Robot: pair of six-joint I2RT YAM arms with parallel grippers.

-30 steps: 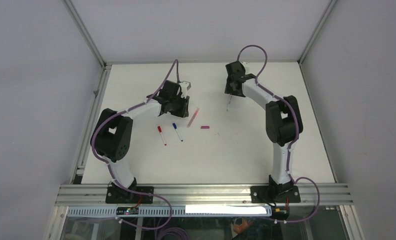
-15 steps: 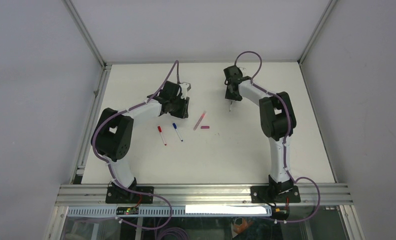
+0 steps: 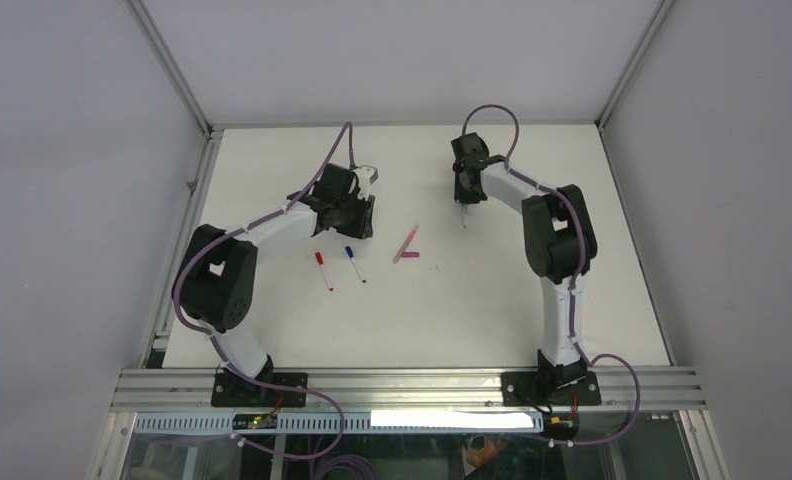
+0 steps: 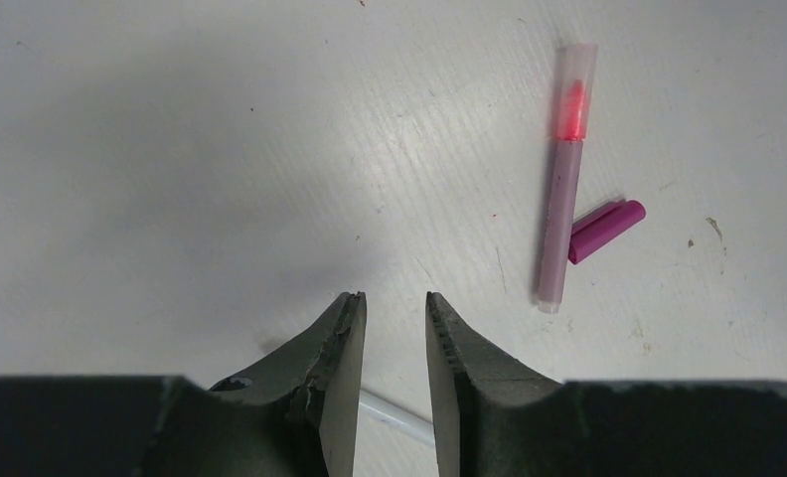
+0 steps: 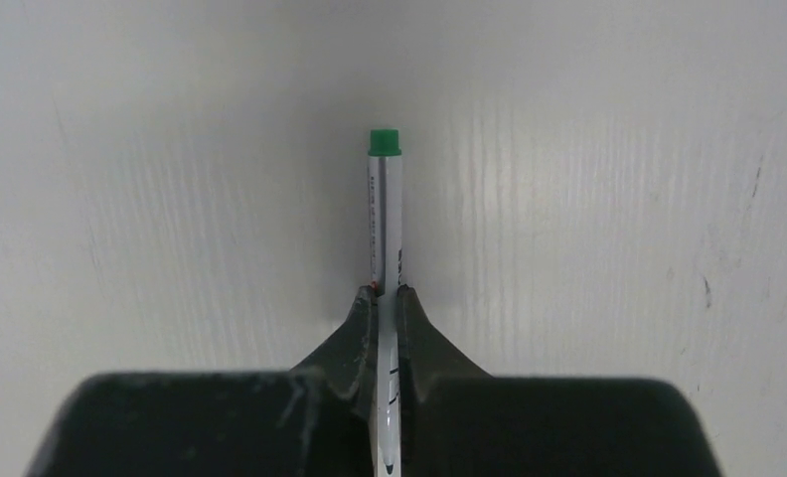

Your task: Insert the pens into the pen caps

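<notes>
A: Ahead-right of my left gripper (image 4: 392, 308), jaws part open on nothing, what lies there?
B: Pink pen (image 4: 561, 199), long axis pointing away, magenta cap (image 4: 608, 227) just beside it. My right gripper (image 5: 388, 293), farther off, pinches a green-tipped pen (image 5: 384, 214).

print on pen (image 5: 385, 214) illegible

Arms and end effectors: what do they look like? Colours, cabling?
Left arm and right arm: white links, bulky black joint housings, black bases. Purple cables loop along each. Left end effector and right end effector: black, two tapered fingers, scuffed tips.
</notes>
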